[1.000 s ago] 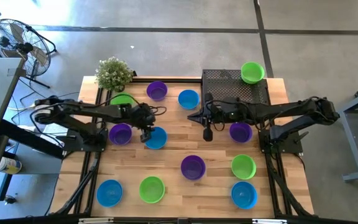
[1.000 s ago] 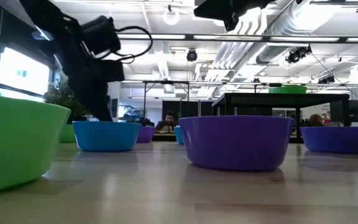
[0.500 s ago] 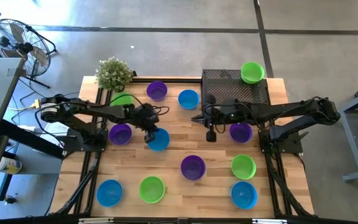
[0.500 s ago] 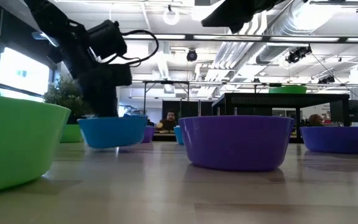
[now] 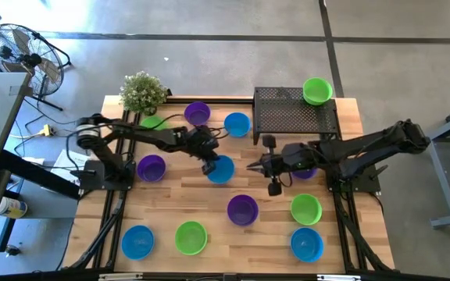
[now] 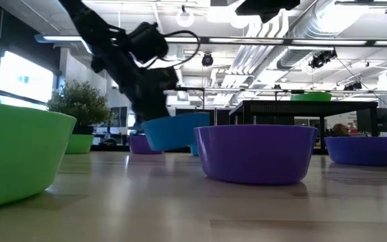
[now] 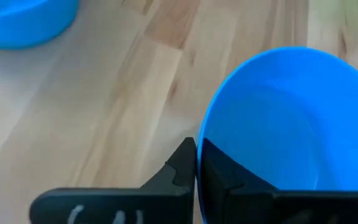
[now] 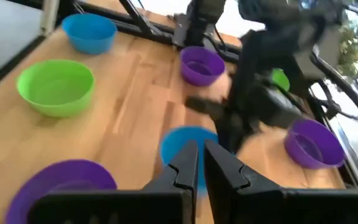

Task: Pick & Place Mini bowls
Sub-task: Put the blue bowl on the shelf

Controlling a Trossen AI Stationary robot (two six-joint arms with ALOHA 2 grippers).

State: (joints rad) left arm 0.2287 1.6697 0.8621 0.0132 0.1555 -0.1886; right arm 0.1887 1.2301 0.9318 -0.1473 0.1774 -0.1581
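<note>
Wooden tabletop point(image 5: 209, 204), bowls scattered across it. My left gripper point(image 5: 208, 165) is clamped on the rim of a blue mini bowl point(image 5: 221, 168), holding it clear of the wood near table centre; low view shows the bowl off the surface, tilted. Right gripper point(image 5: 254, 165) hovers just beside that bowl, fingers nearly closed, grasping nothing. Purple mini bowl point(image 5: 242, 209) sits nearer the front edge.
</note>
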